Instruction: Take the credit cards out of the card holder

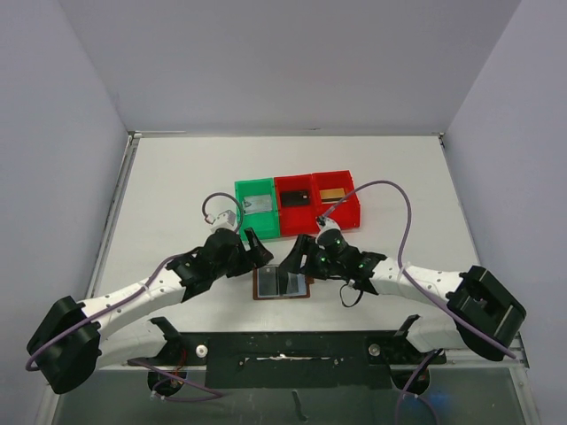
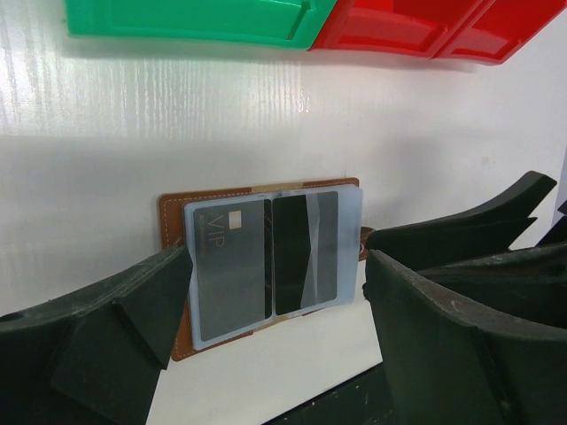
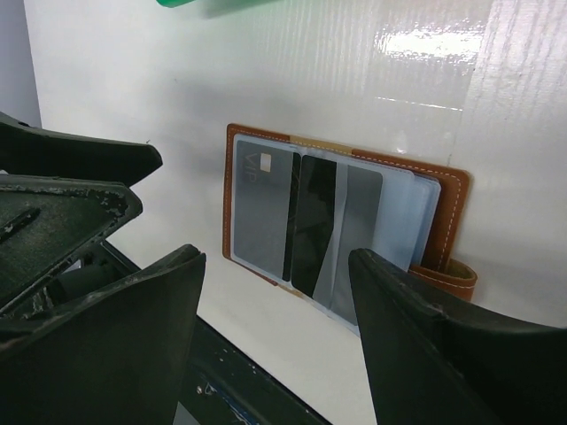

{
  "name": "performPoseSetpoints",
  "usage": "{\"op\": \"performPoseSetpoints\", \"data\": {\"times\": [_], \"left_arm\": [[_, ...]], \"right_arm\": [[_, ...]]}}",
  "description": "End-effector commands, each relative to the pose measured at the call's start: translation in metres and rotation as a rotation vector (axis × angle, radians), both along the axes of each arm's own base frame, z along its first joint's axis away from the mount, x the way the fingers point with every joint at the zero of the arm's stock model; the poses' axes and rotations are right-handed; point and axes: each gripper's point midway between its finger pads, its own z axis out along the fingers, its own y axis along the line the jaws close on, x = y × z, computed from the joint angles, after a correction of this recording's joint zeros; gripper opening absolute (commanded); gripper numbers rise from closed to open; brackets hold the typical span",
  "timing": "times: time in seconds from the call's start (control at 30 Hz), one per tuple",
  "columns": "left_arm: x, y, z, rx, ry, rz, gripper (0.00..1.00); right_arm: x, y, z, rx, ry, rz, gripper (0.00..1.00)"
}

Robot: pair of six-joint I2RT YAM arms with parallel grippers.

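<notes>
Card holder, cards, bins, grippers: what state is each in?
Card holder, open flat.
Silver-grey card, in its sleeve.
Black card, in its sleeve.
Green bin, holds a greyish card.
Middle red bin, holds a dark card.
Right red bin, holds a gold card.
Left gripper, open.
Right gripper, open.

A small brown leather bifold card holder [image 1: 283, 285] lies open on the white table [image 1: 177, 195] near its 6 o'clock edge. In its sleeves, a silver-grey plastic card [image 2: 232, 266] sits at 9 o'clock of a black plastic card [image 2: 301, 252]. At the holder's 12 o'clock stands a green rectangular plastic bin [image 1: 261, 229]. A red rectangular plastic bin [image 1: 297, 222] touches its 3 o'clock side, and a second red plastic bin [image 1: 346, 215] touches that one's.
</notes>
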Motion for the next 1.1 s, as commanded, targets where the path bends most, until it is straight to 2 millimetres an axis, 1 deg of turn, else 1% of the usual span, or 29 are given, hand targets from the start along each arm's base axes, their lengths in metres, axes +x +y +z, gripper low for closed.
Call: {"op": "performPoseSetpoints", "data": {"times": [0.0, 0.07, 0.13, 0.2, 0.27, 0.37, 0.5, 0.6, 0.67, 0.8, 1.07], "left_arm": [[0.004, -0.009, 0.015, -0.052, -0.027, -0.014, 0.80], [0.002, -0.010, 0.012, -0.054, -0.013, -0.021, 0.80], [-0.003, -0.017, 0.011, -0.074, -0.020, -0.090, 0.80], [-0.007, -0.030, 0.015, -0.152, -0.051, -0.168, 0.79], [-0.012, -0.040, 0.017, -0.254, -0.045, -0.209, 0.78], [-0.020, -0.052, 0.017, -0.366, -0.014, -0.258, 0.72], [-0.022, -0.064, 0.004, -0.338, 0.052, -0.321, 0.70], [-0.023, -0.072, -0.004, -0.326, 0.086, -0.351, 0.67], [-0.021, -0.075, -0.011, -0.314, 0.110, -0.352, 0.65], [-0.021, -0.076, -0.025, -0.296, 0.160, -0.336, 0.63], [-0.024, -0.076, -0.036, -0.301, 0.199, -0.311, 0.60]], "right_arm": [[0.001, 0.016, 0.011, 0.091, -0.022, 0.019, 0.67], [0.000, 0.017, 0.008, 0.094, -0.013, 0.019, 0.67], [0.000, 0.015, 0.001, 0.078, 0.006, 0.008, 0.66], [0.000, 0.012, -0.009, 0.053, 0.030, -0.013, 0.63], [0.000, 0.010, -0.017, 0.042, 0.045, -0.018, 0.60], [0.000, 0.003, -0.032, -0.005, 0.074, -0.035, 0.54], [-0.004, -0.016, -0.056, -0.115, 0.137, -0.089, 0.46], [-0.009, -0.028, -0.067, -0.155, 0.169, -0.126, 0.42], [-0.012, -0.034, -0.072, -0.167, 0.180, -0.147, 0.41], [-0.016, -0.041, -0.076, -0.166, 0.193, -0.170, 0.40], [-0.019, -0.044, -0.077, -0.145, 0.192, -0.176, 0.39]]}}
